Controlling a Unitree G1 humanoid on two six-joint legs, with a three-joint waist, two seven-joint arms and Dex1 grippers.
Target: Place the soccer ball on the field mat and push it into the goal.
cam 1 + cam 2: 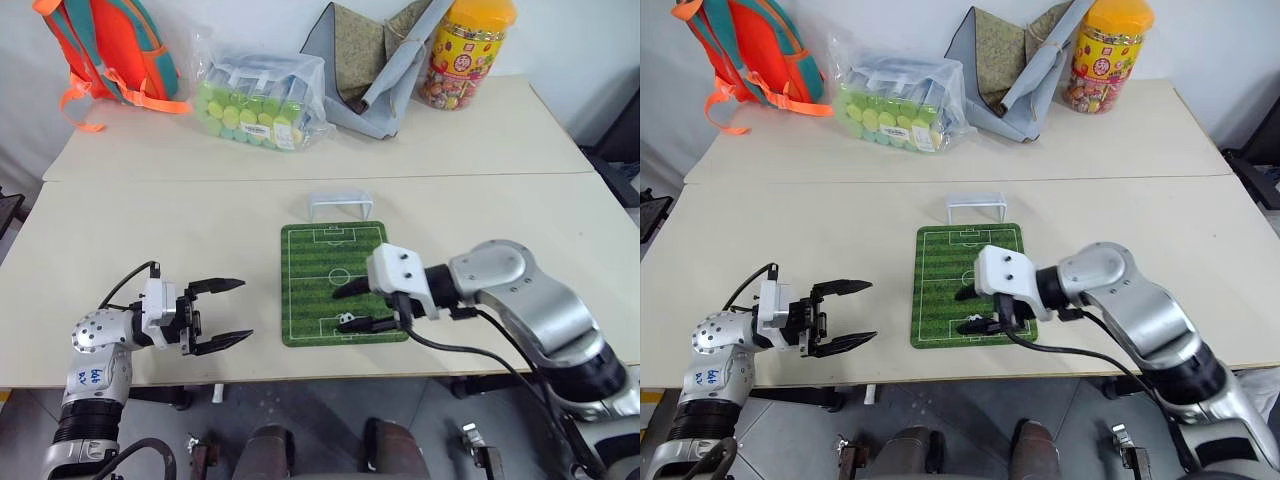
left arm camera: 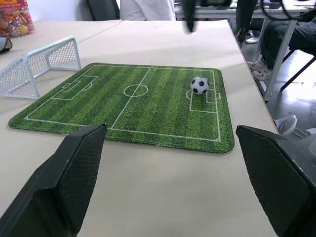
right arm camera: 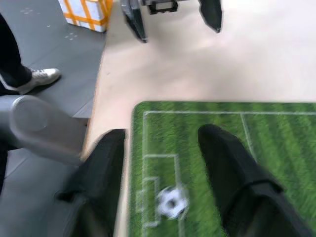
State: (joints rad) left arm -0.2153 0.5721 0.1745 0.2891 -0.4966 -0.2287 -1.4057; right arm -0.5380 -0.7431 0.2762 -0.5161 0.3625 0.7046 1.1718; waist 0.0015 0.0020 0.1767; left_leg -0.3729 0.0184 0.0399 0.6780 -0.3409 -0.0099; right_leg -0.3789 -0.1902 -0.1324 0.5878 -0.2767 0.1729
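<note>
A: Soccer ball (image 1: 346, 319) is sitting on the field mat (image 1: 308, 262), inside the penalty box at the mat's near end, close to the near edge of the table (image 1: 130, 220). So the placing part looks done; the push is what is waiting.

B: And the right gripper (image 1: 362, 308)?

A: It is hovering over that near end with its two black fingers parted and nothing between them. In the right wrist view the ball (image 3: 171, 201) is lying below the gap, touching neither finger. The lower finger in the head view is sitting just beside the ball.

B: Where is the goal (image 1: 340, 205)?

A: It is standing on the table just past the mat's far edge, its mouth facing down the pitch. The left wrist view is showing the ball (image 2: 199, 85) and goal (image 2: 37, 64) at opposite ends, the centre circle between them.

B: How should the push go?

A: I would be bringing a fingertip down behind the ball, on the side away from the goal, then sweeping along the mat's length. The ball is tiny and round, so an off-centre touch is likely sending it sideways off the mat.

B: The left gripper (image 1: 222, 315)?

A: Its fingers are spread wide and holding nothing, sitting over the table left of the mat, well apart from it.
</note>
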